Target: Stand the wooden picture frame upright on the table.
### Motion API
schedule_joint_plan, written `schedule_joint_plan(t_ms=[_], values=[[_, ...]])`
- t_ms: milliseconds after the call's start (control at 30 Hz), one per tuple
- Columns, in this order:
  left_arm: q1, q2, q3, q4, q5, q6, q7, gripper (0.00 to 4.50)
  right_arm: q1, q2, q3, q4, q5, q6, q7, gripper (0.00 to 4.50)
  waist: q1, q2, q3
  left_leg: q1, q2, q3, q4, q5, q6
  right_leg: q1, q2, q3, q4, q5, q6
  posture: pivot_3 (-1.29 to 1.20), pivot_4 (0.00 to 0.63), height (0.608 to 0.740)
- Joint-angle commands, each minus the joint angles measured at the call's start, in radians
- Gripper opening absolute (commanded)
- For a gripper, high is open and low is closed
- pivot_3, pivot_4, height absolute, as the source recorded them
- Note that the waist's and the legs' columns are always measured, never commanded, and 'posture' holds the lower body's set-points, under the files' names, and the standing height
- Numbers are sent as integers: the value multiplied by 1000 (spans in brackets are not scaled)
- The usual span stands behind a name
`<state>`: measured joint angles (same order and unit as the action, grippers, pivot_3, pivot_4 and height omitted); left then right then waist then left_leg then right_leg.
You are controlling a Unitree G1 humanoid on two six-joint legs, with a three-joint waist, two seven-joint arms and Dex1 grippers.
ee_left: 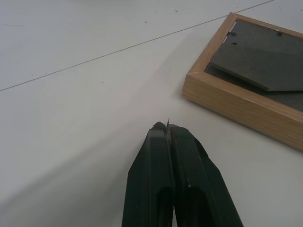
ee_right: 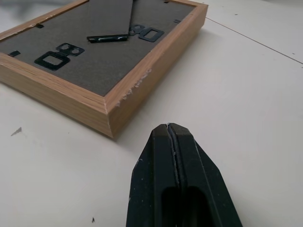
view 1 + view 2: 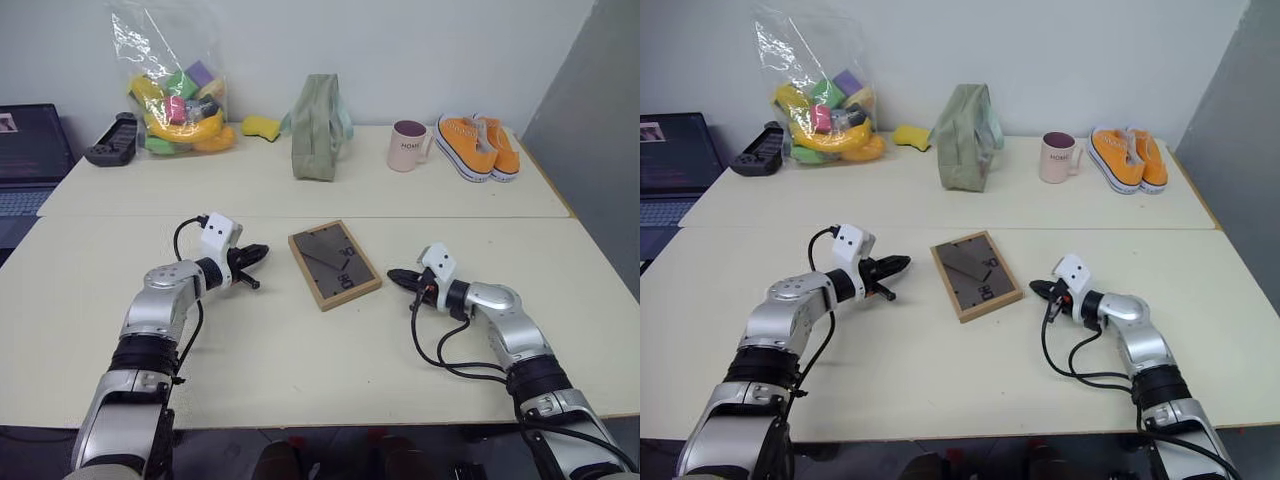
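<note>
Wooden picture frame (image 3: 334, 264) lies face down at the centre of the table (image 3: 300, 350), between two clenched, empty claws: the left gripper (image 3: 258, 252) just to its left, the right gripper (image 3: 397, 276) just off its lower-right corner, marginally nearer. Its long axis runs from upper left to lower right. Nothing stands between; the green bag (image 3: 318, 127), mug (image 3: 407, 145) and shoes (image 3: 478, 145) sit well apart at the top.

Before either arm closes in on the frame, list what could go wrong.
1. The wooden picture frame lies flat, back up, on the smooth table; a push from one closed gripper may slide it rather than lift it.
2. Left gripper and right gripper are shut and flank the frame; neither touches it, so uneven contact could spin it.
3. Its fold-out stand looks folded nearly flat, so once upright the frame may topple.
</note>
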<state>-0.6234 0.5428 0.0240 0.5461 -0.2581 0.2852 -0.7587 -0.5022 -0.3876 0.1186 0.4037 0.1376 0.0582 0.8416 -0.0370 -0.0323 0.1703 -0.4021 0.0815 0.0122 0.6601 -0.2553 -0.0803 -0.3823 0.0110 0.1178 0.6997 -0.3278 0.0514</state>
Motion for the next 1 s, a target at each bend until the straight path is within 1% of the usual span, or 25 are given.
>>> schedule_joint_plan(t_ms=[33, 233, 367, 500, 633, 833, 1000], values=[[-46, -20, -9, 53, 30, -50, -21, 78, -30, 44, -1, -3, -2, -19, -28, 0, -3, 0, 0, 0, 0, 0, 0, 0, 0, 0, 0, 0, 0, 0, 0, 0, 150, 740], [-75, -50, -19, 90, 53, -68, -49, 78, -24, 102, 20, -16, -11, -7, -56, 0, -4, 0, 0, 0, 0, -1, 1, 0, 0, 0, 0, 0, 1, 0, 0, 0, 150, 740], [-83, -57, -18, 101, 64, -73, -60, 78, 0, 128, 26, -60, -1, 20, -71, 0, -5, 0, 0, 0, 0, -1, 1, 0, 0, 0, 0, -1, 1, 0, 0, 0, 150, 740], [-93, -62, -21, 116, 75, -80, -75, 78, 56, 128, 38, -159, 16, 68, -56, 0, -5, 0, 0, 0, 0, -2, 0, 0, 0, 0, 0, -1, 1, 0, 0, 0, 150, 740], [-128, -76, -32, 168, 97, -104, -92, 78, 114, 124, 42, -275, 41, 141, -52, 0, -2, 0, 0, -1, 0, -3, 1, 0, 0, 0, 1, -2, 1, 0, 0, 0, 150, 740], [-184, -102, -46, 248, 126, -150, -115, 78, 160, 119, 33, -353, 55, 207, -63, 0, 3, 0, 0, -2, 0, -4, 1, 0, 0, 0, 1, -2, 1, 0, 0, 0, 150, 740], [-215, -124, -47, 291, 141, -172, -129, 78, 177, 113, 33, -383, 55, 224, -78, 0, 5, 0, 0, -3, 0, -5, 1, 0, 0, 0, 1, -3, 0, 0, 0, 0, 150, 740]])
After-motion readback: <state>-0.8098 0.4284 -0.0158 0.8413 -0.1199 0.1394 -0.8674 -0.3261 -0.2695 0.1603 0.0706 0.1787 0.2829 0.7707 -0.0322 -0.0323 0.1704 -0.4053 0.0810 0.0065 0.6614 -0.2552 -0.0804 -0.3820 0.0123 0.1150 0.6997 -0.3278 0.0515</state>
